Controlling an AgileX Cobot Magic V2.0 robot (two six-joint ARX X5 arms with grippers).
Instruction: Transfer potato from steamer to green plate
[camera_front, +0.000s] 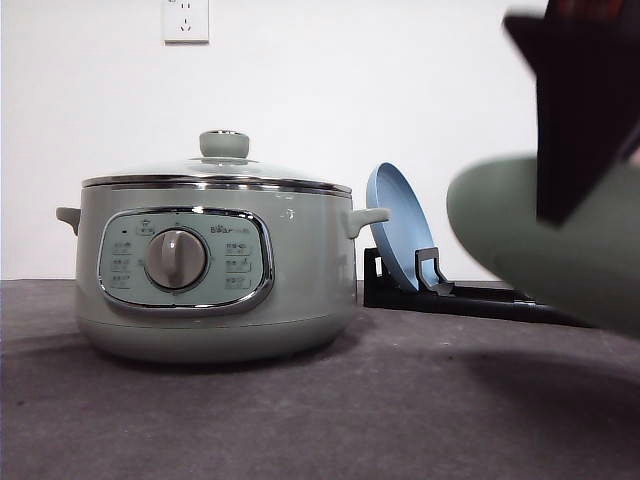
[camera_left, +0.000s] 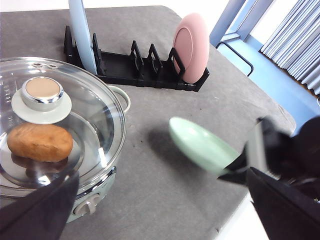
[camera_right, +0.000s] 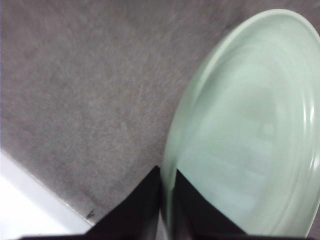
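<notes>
The steamer (camera_front: 213, 258) stands on the left of the grey table (camera_front: 400, 410), its dial facing the front camera; its glass lid (camera_front: 215, 168) is seated on the rim, knob upright. In the left wrist view the potato (camera_left: 40, 142) lies inside the steamer (camera_left: 95, 150), visible through the closed lid (camera_left: 60, 125), just beside the lid knob (camera_left: 42, 95). The left gripper (camera_left: 165, 210) appears there as 2 dark fingers (camera_left: 40, 210) set wide apart, 1 at either side, with nothing between them; it hovers near the steamer, touching nothing.

Behind and to the right of the steamer, a black rack (camera_front: 440, 295) holds a blue plate (camera_front: 400, 225) on edge; in the left wrist view the rack (camera_left: 135, 67) also carries a pink plate (camera_left: 192, 47) at its far end, upright, with 3 slots between them vacant.

On the right, the green plate (camera_front: 540, 235) is held clear of the table, tilted; the right gripper (camera_right: 167, 195) is clamped on its rim, 1 finger (camera_right: 135, 210) on either face; in the left wrist view the green plate (camera_left: 200, 145) hangs above the table with its shadow beneath, well apart from the steamer.
</notes>
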